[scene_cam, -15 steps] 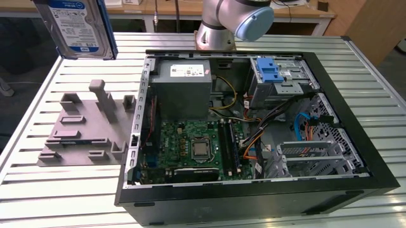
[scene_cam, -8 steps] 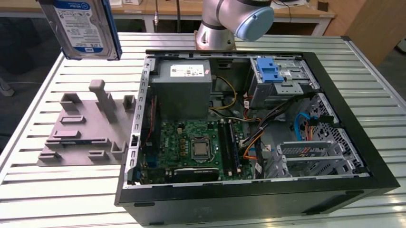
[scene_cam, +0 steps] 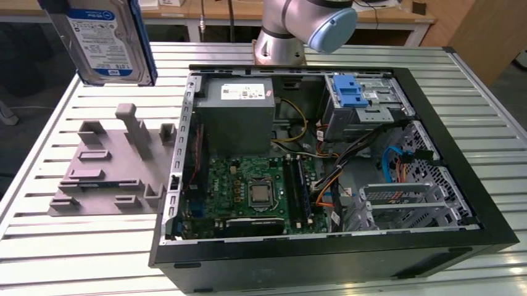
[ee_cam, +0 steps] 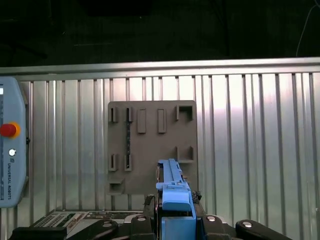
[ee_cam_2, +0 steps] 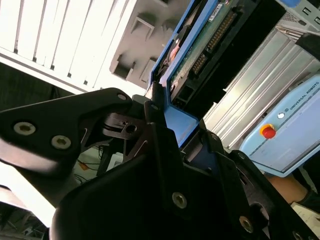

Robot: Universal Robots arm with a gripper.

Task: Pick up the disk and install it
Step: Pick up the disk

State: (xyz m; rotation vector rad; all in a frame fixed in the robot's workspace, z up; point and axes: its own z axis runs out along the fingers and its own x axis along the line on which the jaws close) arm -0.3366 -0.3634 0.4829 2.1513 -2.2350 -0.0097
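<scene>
The gripper (ee_cam: 175, 201) clenches the disk (scene_cam: 107, 43) (blue frame edge-on) — hanging well above the grey fixture (scene_cam: 111, 166), apart from the open computer case (scene_cam: 329, 254) rim.

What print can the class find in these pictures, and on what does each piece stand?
Label on the disk: too small to read.
White sticker on the grey box: too small to read.
Teach pendant: lettering, not quoted here.
</scene>
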